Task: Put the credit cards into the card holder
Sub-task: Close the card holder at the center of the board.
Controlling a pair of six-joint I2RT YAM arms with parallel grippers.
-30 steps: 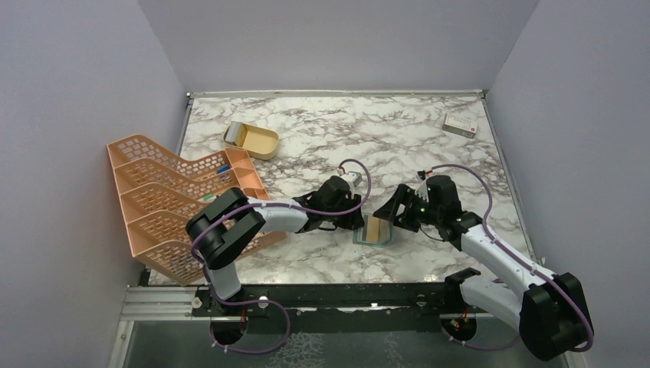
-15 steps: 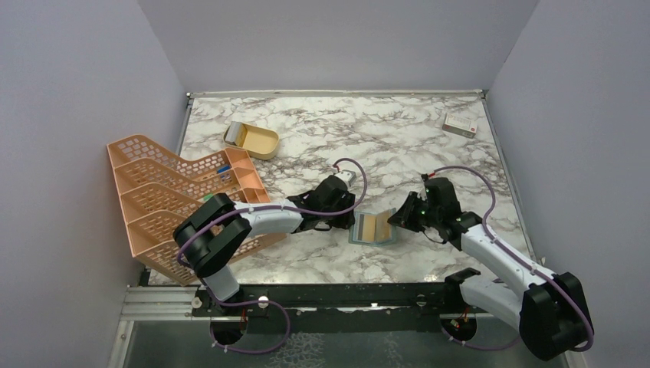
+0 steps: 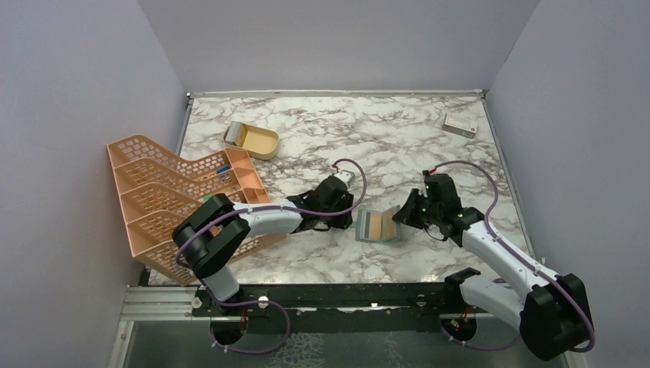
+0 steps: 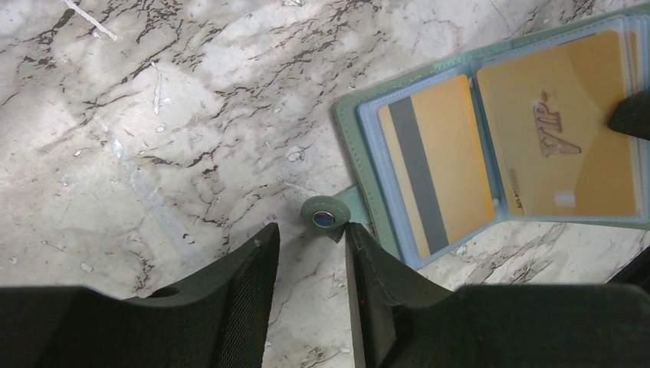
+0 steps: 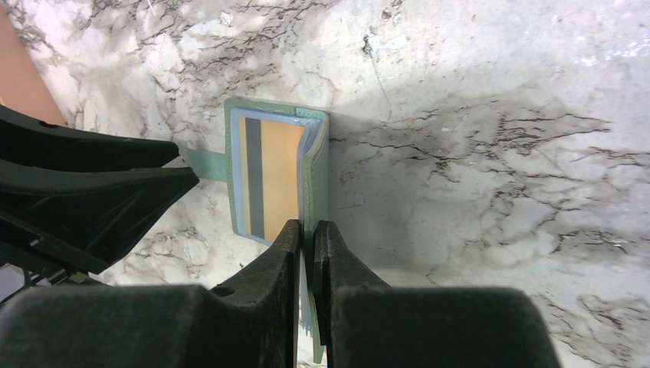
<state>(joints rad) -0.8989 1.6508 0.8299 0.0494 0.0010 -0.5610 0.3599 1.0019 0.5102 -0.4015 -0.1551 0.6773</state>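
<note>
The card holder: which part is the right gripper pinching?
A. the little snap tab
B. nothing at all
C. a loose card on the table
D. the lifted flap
D: the right gripper is closed on the raised flap of the card holder, while the snap tab sits on the other side, by the left gripper.

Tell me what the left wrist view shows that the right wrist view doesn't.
Only the left wrist view: the face of the VIP card in its pocket, and the metal stud on the snap tab.
Only the right wrist view: the right claw shut on the raised flap of the card holder, plus a corner of the orange rack.
Both: the card holder, the striped card in its pocket, the open left claw at the tab, and the marble table.
</note>
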